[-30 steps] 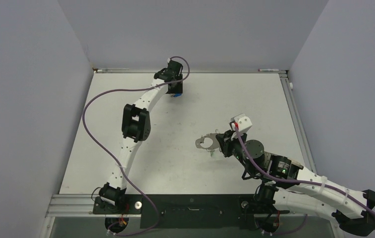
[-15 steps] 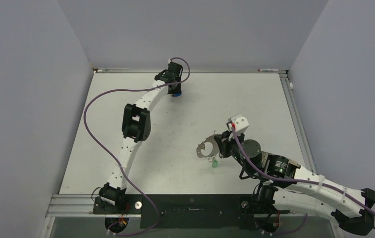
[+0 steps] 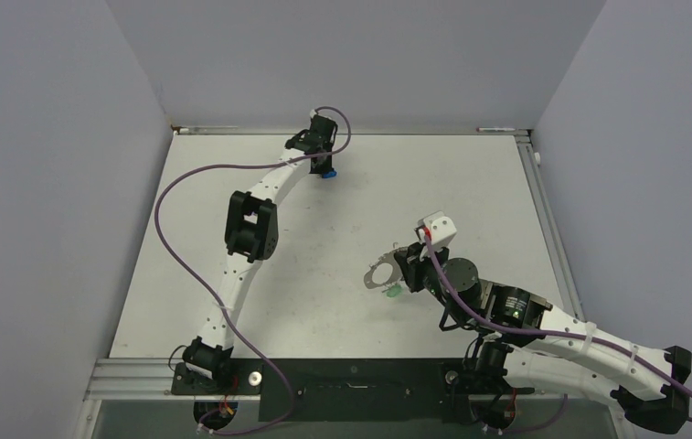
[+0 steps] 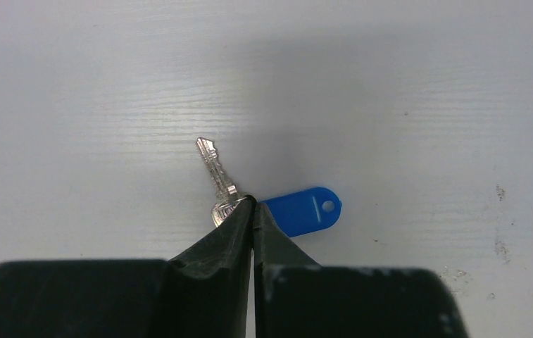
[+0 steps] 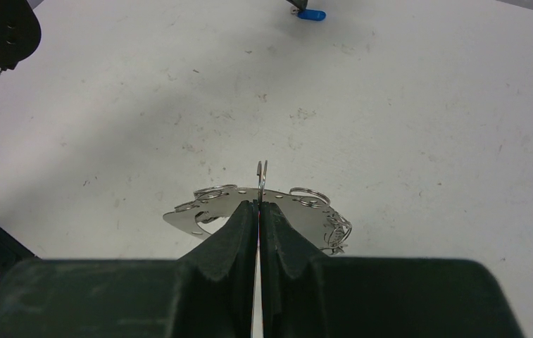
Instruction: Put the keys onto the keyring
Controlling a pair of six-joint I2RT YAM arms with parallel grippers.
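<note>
Keyring (image 3: 380,274) sits right of centre, gripped by the closed right fingers (image 5: 235,239), green key (image 3: 394,292) just beside. Left fingers (image 4: 221,246) are closed on the blue key (image 4: 297,211) at upper middle; so thin a pinch may let it slip when lifted.

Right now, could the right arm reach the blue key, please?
Probably not: the right gripper is shut on the keyring, and the blue key lies far across the table, in the left gripper.

High overview, two close wrist views
</note>
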